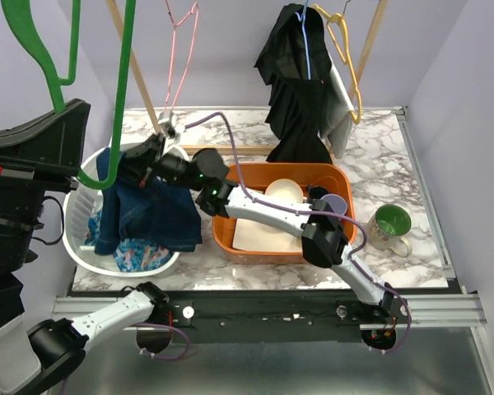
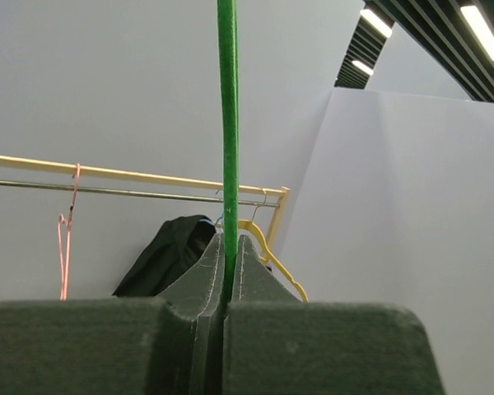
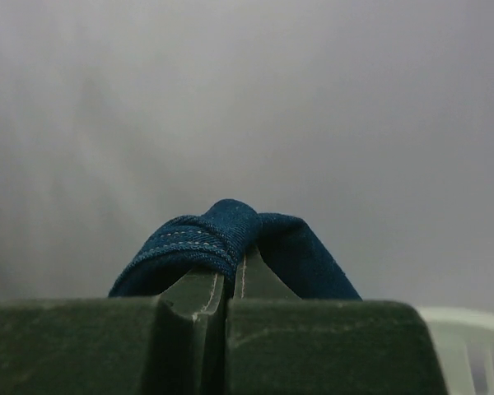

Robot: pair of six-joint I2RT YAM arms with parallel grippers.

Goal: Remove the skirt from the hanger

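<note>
Most of the denim skirt is hiding below the right fingers, which are pinching a folded edge of it. It is trailing down from them into the white basket. The left fingers are clamping the green hanger, which is rising straight above them, its ends cut off.
</note>
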